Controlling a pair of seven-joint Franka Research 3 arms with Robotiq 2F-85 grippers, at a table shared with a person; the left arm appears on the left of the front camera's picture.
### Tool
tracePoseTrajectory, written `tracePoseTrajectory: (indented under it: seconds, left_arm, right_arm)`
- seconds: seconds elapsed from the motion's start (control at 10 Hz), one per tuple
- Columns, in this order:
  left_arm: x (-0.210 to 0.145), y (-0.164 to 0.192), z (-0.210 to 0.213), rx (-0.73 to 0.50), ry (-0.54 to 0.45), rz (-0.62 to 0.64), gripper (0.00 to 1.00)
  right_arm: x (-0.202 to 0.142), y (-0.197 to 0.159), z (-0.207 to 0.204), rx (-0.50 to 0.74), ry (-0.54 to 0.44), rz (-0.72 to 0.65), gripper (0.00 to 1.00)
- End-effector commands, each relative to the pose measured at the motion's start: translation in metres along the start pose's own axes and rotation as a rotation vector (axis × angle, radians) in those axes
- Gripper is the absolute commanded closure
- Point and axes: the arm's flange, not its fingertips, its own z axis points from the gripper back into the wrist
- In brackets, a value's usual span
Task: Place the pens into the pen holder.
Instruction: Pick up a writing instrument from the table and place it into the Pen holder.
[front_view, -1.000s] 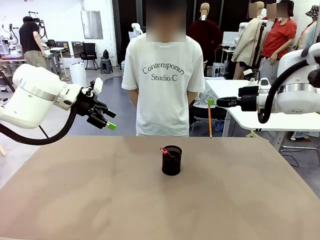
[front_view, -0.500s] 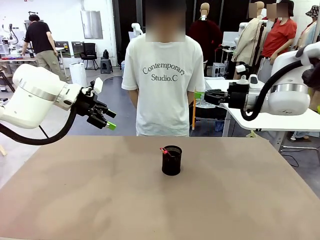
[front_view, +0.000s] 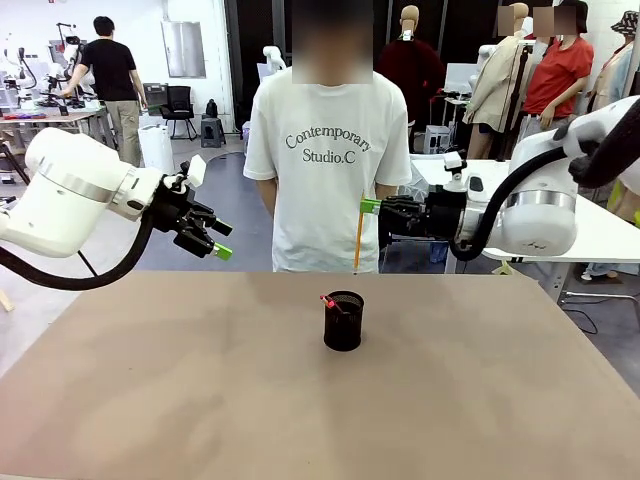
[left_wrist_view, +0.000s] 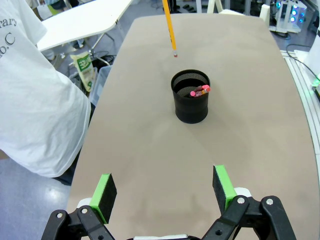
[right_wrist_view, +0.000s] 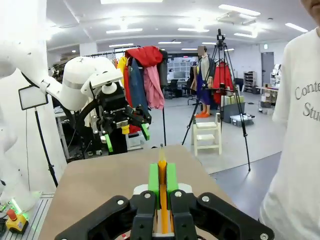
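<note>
Green pads spread wide on the left gripper (front_view: 214, 240), holding nothing, hovering off the table's left side with the pen holder (front_view: 343, 320) well off to its right. Mid-table, that black mesh cup has a red-ended pen (front_view: 329, 300) leaning inside; what else lies in it is hard to make out. On to the right gripper (front_view: 368, 207), jaws clamped on the orange-yellow pencil (front_view: 358, 240), which hangs near-vertical, eraser down, above and just beyond the cup toward the person. That's the nearer arm. Its grip point is partly hidden by the pads in the right wrist view.
</note>
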Motion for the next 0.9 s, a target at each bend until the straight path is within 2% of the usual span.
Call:
tracePoseTrajectory:
  seconds: [0.0, 0.7, 0.8]
  left_arm:
    - [0.000, 0.000, 0.001, 0.001, 0.004, -0.001, 0.00]
    - [0.000, 0.000, 0.001, 0.001, 0.004, -0.001, 0.00]
    - [0.000, 0.000, 0.001, 0.001, 0.004, -0.001, 0.00]
  right_arm:
    - [-0.009, 0.002, -0.004, 0.010, -0.033, 0.005, 1.00]
    - [-0.053, -0.008, -0.014, 0.014, 0.070, -0.075, 1.00]
    - [-0.055, -0.009, -0.015, 0.014, 0.085, -0.081, 0.90]
